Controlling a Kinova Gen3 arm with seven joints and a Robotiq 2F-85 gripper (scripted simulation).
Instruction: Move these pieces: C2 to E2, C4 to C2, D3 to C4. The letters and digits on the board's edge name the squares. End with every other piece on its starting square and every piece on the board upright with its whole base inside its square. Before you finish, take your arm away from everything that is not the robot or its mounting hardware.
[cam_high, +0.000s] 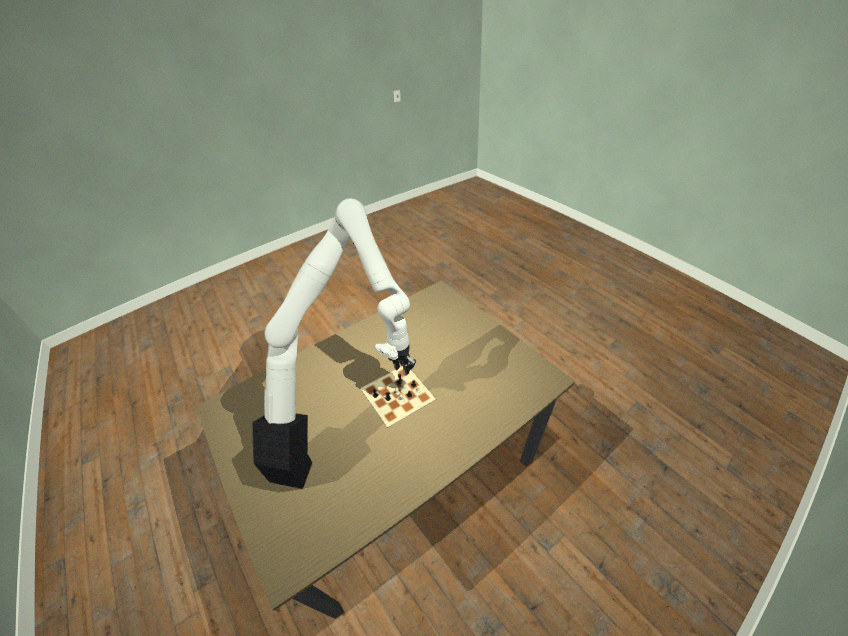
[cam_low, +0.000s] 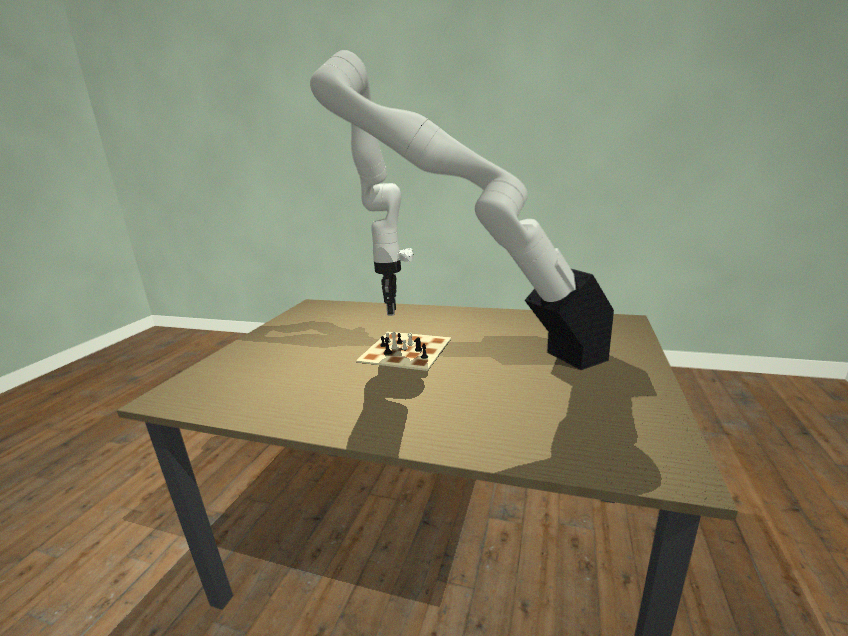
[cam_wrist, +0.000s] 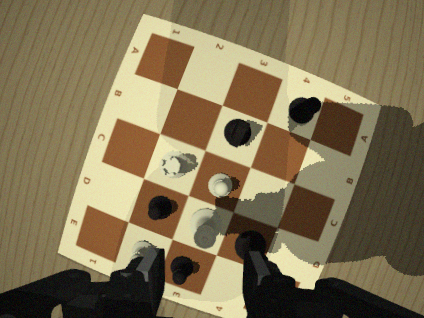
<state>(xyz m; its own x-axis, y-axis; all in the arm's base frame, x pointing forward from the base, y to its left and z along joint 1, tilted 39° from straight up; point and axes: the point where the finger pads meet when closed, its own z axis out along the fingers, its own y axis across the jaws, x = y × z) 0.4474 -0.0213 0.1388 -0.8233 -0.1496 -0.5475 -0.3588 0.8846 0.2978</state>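
Though illegible elsewhere, wrist-view letters (cam_wrist: 101, 137) crisp.

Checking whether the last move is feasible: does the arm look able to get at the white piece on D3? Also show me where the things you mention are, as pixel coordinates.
Probably yes: the open pincer (cam_high: 404, 369) (cam_low: 390, 314) (cam_wrist: 203, 269) hangs above the board (cam_wrist: 131, 34), though black pieces on D2 (cam_wrist: 160, 207) and D4 (cam_wrist: 250, 244) crowd it.
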